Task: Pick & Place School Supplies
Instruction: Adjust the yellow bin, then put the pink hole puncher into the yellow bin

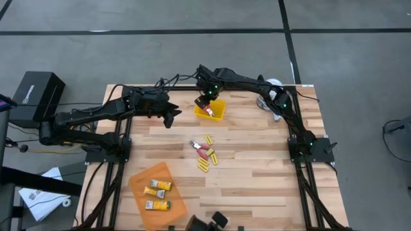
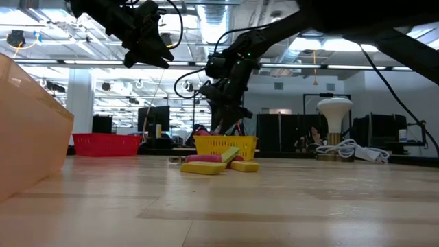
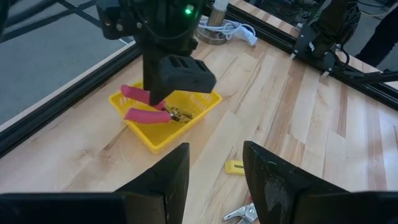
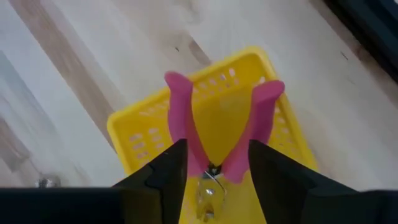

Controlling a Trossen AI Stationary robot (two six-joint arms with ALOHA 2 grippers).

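Wooden tabletop [image 1: 257,167], grey floor [image 1: 160,58], ceiling lights [image 2: 68,34]

pink-handled tool [image 4: 214,134] | over yellow tray; yellow packs [image 1: 207,156] | mid-table

Around the yellow tray [image 1: 219,110] you had bare board on most sides; the right gripper [image 1: 204,102] blocked it from above.

Grey concrete floor [image 1: 160,16] crossed by dark seam lines. Pale wooden plank table [image 1: 257,167] in a black frame. Black box [image 1: 35,96] off the table's left side, papers [image 1: 42,192] on the floor nearby. Beyond, open ceiling with bright strip lights [image 2: 62,38], white column [image 2: 80,103], dark cabinets [image 2: 288,130].
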